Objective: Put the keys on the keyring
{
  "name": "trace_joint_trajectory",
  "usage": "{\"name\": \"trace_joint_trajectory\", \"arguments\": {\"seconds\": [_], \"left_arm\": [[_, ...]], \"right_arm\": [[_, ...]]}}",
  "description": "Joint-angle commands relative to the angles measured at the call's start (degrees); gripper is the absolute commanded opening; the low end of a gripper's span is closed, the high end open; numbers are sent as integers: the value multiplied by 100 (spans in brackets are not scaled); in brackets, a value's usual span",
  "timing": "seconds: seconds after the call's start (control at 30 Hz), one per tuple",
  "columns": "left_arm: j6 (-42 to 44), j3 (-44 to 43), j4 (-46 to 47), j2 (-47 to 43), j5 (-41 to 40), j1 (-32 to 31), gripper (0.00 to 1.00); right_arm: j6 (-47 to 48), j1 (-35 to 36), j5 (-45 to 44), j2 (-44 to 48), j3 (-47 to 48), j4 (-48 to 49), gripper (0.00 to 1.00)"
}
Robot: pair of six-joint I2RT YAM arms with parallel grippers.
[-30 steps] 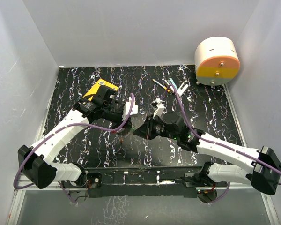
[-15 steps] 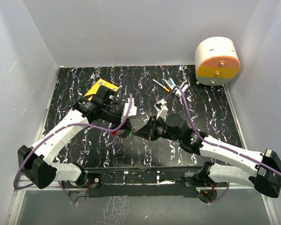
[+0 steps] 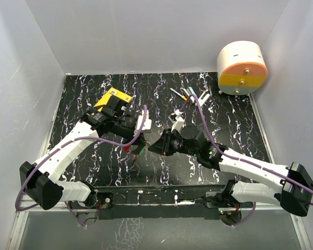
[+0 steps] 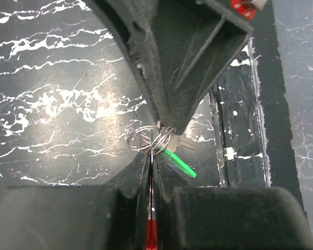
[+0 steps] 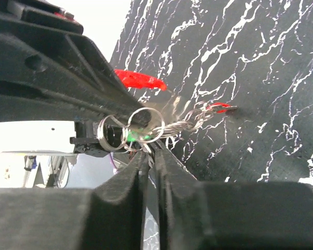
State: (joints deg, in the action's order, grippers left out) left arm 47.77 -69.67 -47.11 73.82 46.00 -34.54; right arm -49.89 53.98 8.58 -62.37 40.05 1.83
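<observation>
Red key (image 5: 141, 80): it is held clear of the worktop (image 4: 52, 99), clamped edge-on between the closed fingers of the left pincer (image 4: 152, 169). Its free end is pointed at the ring and reaches up to the coils.

Keyring (image 4: 151, 139): it is held in the air between the two arms, left of the worktop's middle. It is at the tips of the right pincer (image 5: 148, 156), whose fingers are being opened at the wire.

Whitish-silver key (image 4: 187, 145): a pale slim piece is seen just beside the ring, next to the green piece (image 4: 180, 162). Both are judged to hang from the ring already.

Change: half a second ago the right pincer had been drawn back toward its own side, and a gap was left between the two tips. It has now been brought in again, so that the tips meet at the ring. The left arm has hardly been shifted.

Meaning: a fresh try at feeding the clamped key onto the wire is judged to be under way. Whether its hole has been caught by the wire's end cannot be told, so the step is taken as unfinished.

Risk: with both pincers tip to tip, the ring could be twisted out of its thin grip.
</observation>
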Motion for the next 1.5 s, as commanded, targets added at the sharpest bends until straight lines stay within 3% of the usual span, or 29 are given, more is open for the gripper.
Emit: {"name": "trace_joint_trajectory", "arguments": {"seconds": [0.0, 0.1, 0.4, 0.93, 1.47], "left_arm": [[48, -81, -215, -109, 852, -62, 0], [29, -37, -179, -117, 781, -61, 0], [13, 12, -158, -85, 736, -61, 0], [-20, 59, -118, 9, 759, -61, 0], [-13, -23, -166, 0, 805, -62, 0]], "right_arm": [[317, -36, -363, 20, 417, 132, 26], [492, -36, -387, 310, 418, -143, 34], [750, -37, -471, 1085, 509, -658, 35], [833, -34, 179, 521, 653, 341, 33], [612, -23, 610, 264, 557, 626, 33]]}}
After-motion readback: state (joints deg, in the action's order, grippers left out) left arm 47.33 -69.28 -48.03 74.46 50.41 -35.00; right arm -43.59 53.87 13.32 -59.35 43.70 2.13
